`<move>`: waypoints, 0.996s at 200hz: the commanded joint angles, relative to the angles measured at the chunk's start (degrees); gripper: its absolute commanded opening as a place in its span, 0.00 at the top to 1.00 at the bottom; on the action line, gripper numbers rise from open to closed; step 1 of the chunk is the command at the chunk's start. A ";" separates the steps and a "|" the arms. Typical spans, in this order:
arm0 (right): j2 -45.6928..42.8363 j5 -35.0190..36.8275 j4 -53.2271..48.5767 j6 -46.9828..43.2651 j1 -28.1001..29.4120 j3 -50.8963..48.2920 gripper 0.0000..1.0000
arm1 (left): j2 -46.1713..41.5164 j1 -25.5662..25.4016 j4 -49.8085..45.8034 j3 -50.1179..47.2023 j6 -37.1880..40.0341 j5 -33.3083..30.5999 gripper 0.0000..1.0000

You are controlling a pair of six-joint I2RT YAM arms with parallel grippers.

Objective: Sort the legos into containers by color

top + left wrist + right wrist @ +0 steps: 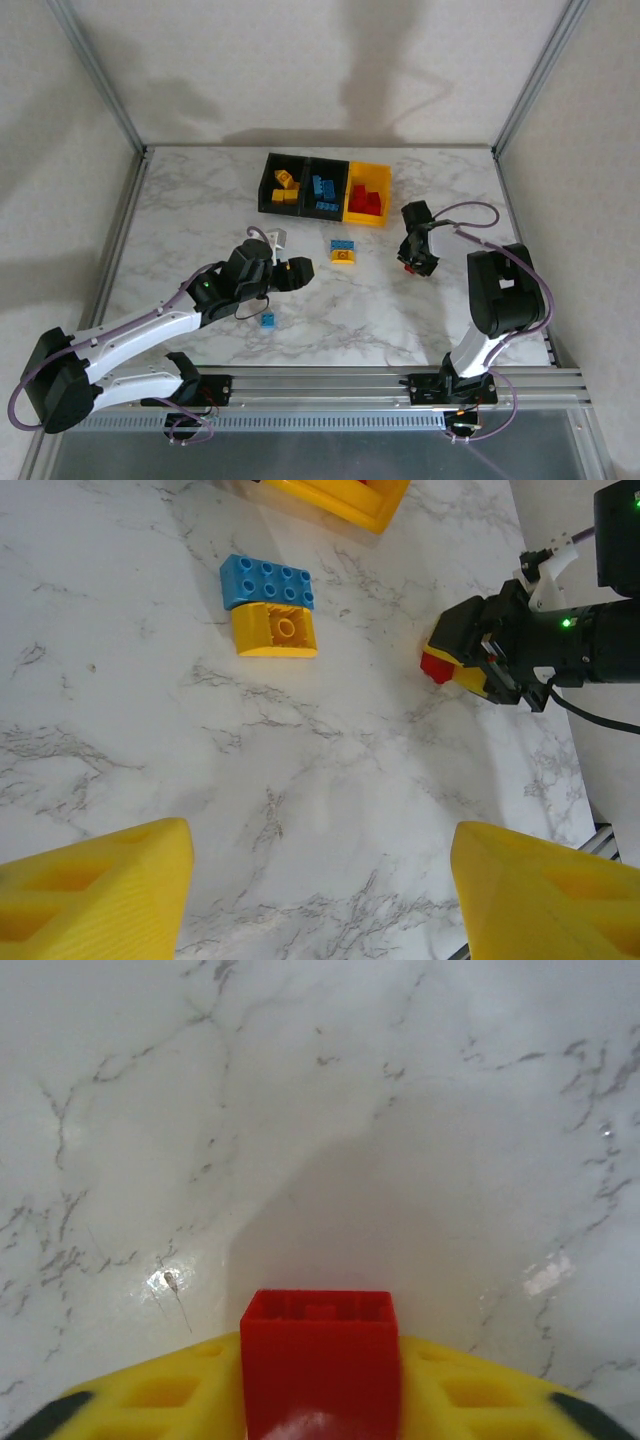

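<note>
Between the right gripper's (320, 1400) yellow fingers (150, 1395), which were clamped on it, sat a red lego (318, 1345); it jutted past the tips toward the white marble table (400, 320); its long axis could not be told. Off to the left, the left gripper (320, 900) hung empty with its jaws apart; the containers (326, 160) stood at the table's back, below pale walls (300, 60).

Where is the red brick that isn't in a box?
The red brick is pinched in the right gripper, at the right side of the table, a bit nearer and to the right of the yellow bin.
</note>
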 commanded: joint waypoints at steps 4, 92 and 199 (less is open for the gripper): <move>-0.80 -1.04 1.55 -0.18 0.54 -0.38 0.71 | 0.04 -0.43 1.47 -0.10 0.67 -1.20 0.31; -0.77 -1.74 -3.31 -6.19 5.27 18.36 0.73 | -2.70 2.47 -0.87 -2.04 -3.92 -7.51 0.30; 32.47 2.06 -12.99 -10.98 4.48 61.10 0.70 | -6.49 4.53 -6.01 -1.42 -5.31 -10.19 0.30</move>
